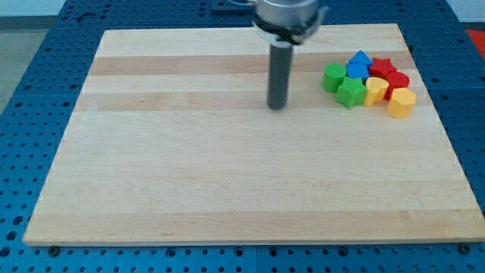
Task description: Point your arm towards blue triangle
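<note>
The blue triangle point(361, 58) sits at the top of a tight cluster of blocks at the view's upper right. A blue block point(356, 71) lies just below it. My tip point(277, 106) is at the end of the dark rod, on the board to the left of the cluster, roughly a hand's width from the blue triangle and a little lower in the view. It touches no block.
The cluster also holds a green block point(332, 77), a green star point(351, 92), a red star point(383, 66), a red block point(397, 80), a yellow block point(375, 90) and a yellow hexagon point(402, 101). The wooden board point(227, 174) lies on a blue perforated table.
</note>
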Robot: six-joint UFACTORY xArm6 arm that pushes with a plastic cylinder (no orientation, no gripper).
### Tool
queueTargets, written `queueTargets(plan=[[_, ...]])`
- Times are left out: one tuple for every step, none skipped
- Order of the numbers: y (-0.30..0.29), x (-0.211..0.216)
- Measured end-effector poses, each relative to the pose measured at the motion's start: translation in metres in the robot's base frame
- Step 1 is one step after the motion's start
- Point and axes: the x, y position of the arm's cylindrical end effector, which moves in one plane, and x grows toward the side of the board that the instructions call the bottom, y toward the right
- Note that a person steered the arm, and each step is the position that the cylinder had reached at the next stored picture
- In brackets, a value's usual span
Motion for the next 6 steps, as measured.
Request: queueTargets(plan=[[-0.03,-0.045],[-0.043,-0.052],[-0.043,-0.052],[-0.043,-0.079],[-0.028,-0.118],[0.011,-0.127]])
